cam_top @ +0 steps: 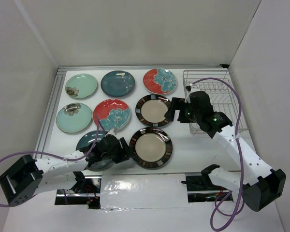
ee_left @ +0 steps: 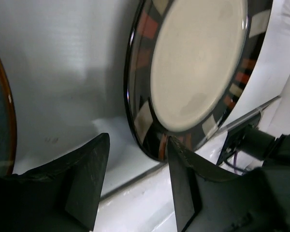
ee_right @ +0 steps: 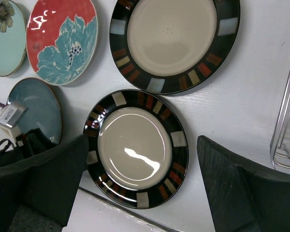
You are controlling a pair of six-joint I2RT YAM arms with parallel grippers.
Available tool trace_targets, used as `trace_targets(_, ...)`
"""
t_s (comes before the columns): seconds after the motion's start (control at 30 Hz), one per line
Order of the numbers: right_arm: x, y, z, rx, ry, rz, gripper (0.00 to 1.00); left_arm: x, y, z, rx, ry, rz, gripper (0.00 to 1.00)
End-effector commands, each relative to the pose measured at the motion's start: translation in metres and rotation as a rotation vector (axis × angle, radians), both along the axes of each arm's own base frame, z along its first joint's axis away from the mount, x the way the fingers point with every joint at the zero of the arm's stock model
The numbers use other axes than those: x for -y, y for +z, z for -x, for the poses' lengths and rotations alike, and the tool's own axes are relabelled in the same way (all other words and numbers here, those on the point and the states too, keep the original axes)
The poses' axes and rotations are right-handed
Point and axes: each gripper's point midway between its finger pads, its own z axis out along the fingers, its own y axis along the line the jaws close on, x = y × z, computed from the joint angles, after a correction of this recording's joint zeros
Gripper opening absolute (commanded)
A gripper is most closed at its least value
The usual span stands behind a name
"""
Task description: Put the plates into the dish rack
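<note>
Several plates lie flat on the white table: two mint (cam_top: 81, 86), two dark teal (cam_top: 118, 83), two red with a teal flower (cam_top: 160, 80) and two cream with striped rims (cam_top: 153, 110). My left gripper (cam_top: 123, 150) is open and low beside the left edge of the near cream plate (cam_top: 151, 148). In the left wrist view one finger (ee_left: 183, 183) is at that plate's rim (ee_left: 150, 130). My right gripper (cam_top: 176, 108) is open and empty above the table, looking down on the near cream plate (ee_right: 135, 147). The wire dish rack (cam_top: 210, 89) stands at the back right, partly hidden by my right arm.
The near dark teal plate (cam_top: 89, 145) lies partly under my left wrist. White walls close in the table at the back and on both sides. A shiny strip (cam_top: 140, 186) runs along the near edge between the arm bases. A rack wire (ee_right: 285, 121) shows in the right wrist view.
</note>
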Motion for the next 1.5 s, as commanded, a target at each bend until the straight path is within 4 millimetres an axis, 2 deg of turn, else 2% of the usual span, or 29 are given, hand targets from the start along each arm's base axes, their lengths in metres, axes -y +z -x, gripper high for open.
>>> trace_targets(0.0,-0.002,0.005,-0.002,0.022,0.006,-0.023,0.99,0.015,0.007,-0.017,0.038,0.063,0.095,0.62)
trace_targets(0.03,-0.002,0.005,-0.002,0.022,0.006,-0.023,0.99,0.018,0.007,-0.019,0.027,0.079,0.112,0.62)
trace_targets(0.1,-0.002,0.005,-0.002,0.022,0.006,-0.023,0.99,0.015,-0.008,-0.012,-0.007,0.086,0.102,0.61)
trace_targets(0.17,-0.001,0.003,0.0,0.022,0.006,-0.023,0.99,0.018,-0.008,-0.014,-0.012,0.108,0.141,0.61)
trace_targets(0.23,-0.001,-0.001,0.001,0.012,0.006,-0.019,0.99,0.014,-0.02,-0.012,-0.032,0.128,0.128,0.61)
trace_targets(0.27,-0.002,-0.001,0.002,0.01,0.013,-0.024,0.99,0.019,-0.014,-0.016,-0.025,0.138,0.161,0.61)
trace_targets(0.33,-0.002,-0.005,0.003,0.001,0.013,-0.02,0.99,0.018,-0.018,-0.018,-0.026,0.153,0.166,0.59)
trace_targets(0.37,0.001,-0.005,0.002,0.001,0.004,-0.02,0.99,0.015,-0.026,-0.015,-0.046,0.162,0.155,0.59)
trace_targets(0.5,0.002,-0.006,0.004,0.001,0.004,-0.02,0.99,0.015,-0.031,-0.017,-0.055,0.185,0.165,0.48)
trace_targets(0.53,0.002,-0.006,0.004,0.001,0.004,-0.02,0.99,0.013,-0.035,-0.015,-0.067,0.192,0.159,0.41)
trace_targets(0.63,0.001,-0.009,0.003,0.001,0.004,-0.02,0.99,0.01,-0.038,-0.013,-0.079,0.199,0.155,0.28)
trace_targets(0.67,0.002,-0.012,0.005,-0.007,0.004,-0.016,0.99,0.007,-0.042,-0.01,-0.085,0.2,0.146,0.18)
trace_targets(0.77,0.002,-0.01,0.005,0.001,0.004,-0.02,0.99,0.003,-0.031,-0.008,-0.061,0.209,0.184,0.0)
trace_targets(0.8,0.002,-0.01,0.005,0.001,0.004,-0.02,0.99,0.0,-0.035,-0.006,-0.072,0.211,0.166,0.0)
trace_targets(0.87,0.002,-0.011,0.008,-0.006,0.016,-0.015,0.99,-0.003,-0.029,-0.007,-0.059,0.222,0.169,0.0)
trace_targets(0.9,0.002,-0.012,0.008,-0.002,0.022,-0.009,0.99,-0.001,-0.01,-0.012,-0.016,0.228,0.216,0.0)
trace_targets(0.93,0.002,-0.007,0.006,0.013,0.027,-0.007,0.99,-0.008,-0.011,-0.01,-0.009,0.23,0.19,0.0)
trace_targets(0.97,0.003,-0.008,0.007,0.005,0.027,-0.003,0.99,-0.009,-0.003,-0.011,0.011,0.231,0.196,0.0)
trace_targets(1.0,0.001,-0.004,0.007,0.017,0.043,-0.005,0.99,-0.006,0.027,-0.018,0.079,0.237,0.262,0.0)
trace_targets(1.1,-0.001,0.001,0.007,0.031,0.075,-0.009,0.99,-0.016,0.057,-0.023,0.16,0.237,0.249,0.0)
trace_targets(1.13,-0.005,0.002,0.011,0.028,0.108,-0.021,0.99,-0.023,0.08,-0.027,0.213,0.245,0.273,0.0)
trace_targets(1.17,-0.009,0.0,0.012,0.014,0.128,-0.031,0.99,-0.028,0.083,-0.027,0.23,0.249,0.271,0.0)
trace_targets(1.2,-0.012,0.002,0.014,0.028,0.163,-0.032,0.99,-0.03,0.1,-0.029,0.272,0.244,0.283,0.0)
trace_targets(1.27,-0.021,0.003,0.017,0.025,0.217,-0.057,0.99,-0.034,0.117,-0.03,0.312,0.243,0.3,0.0)
trace_targets(1.3,-0.029,0.008,0.021,0.028,0.262,-0.092,0.99,-0.036,0.132,-0.03,0.328,0.238,0.338,0.0)
trace_targets(1.4,-0.037,0.006,0.026,0.003,0.322,-0.127,0.99,-0.033,0.152,-0.029,0.392,0.198,0.381,0.0)
trace_targets(1.47,-0.042,0.009,0.026,0.011,0.352,-0.138,0.99,-0.028,0.174,-0.027,0.444,0.163,0.424,0.0)
